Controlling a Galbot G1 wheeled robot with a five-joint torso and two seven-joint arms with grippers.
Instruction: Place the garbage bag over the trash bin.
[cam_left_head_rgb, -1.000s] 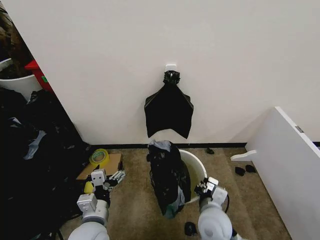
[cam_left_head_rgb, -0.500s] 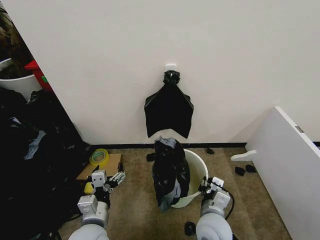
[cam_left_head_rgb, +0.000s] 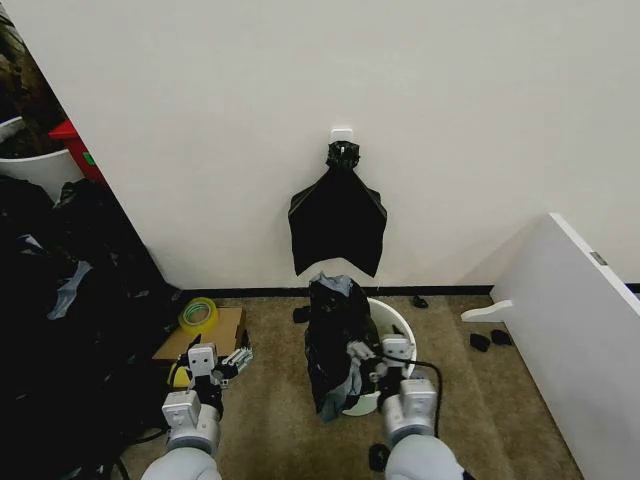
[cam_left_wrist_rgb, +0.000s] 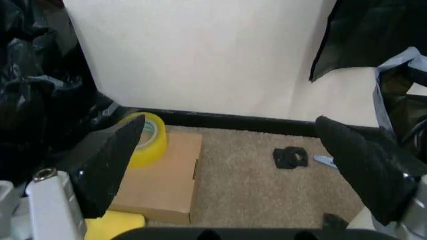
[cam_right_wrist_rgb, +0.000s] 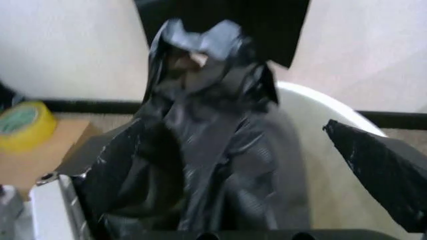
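- While the trash bin (cam_left_head_rgb: 400, 322) sits on the carpet by the wall, the garbage bag (cam_left_head_rgb: 338, 340) hangs crumpled over its left side, standing taller than the rim.
- The right tool (cam_left_head_rgb: 372, 362) is low, right up against the bag, and its two fingers are spread apart.
- The left tool (cam_left_head_rgb: 222, 368) waits well off to the left, fingers apart too, holding nothing.
- A yellow tape roll (cam_left_head_rgb: 198, 315) lies on a cardboard box (cam_left_head_rgb: 222, 328) by it.

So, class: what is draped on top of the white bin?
The garbage bag hangs over the bin's left rim, near the open right gripper. It hides that side's wall.
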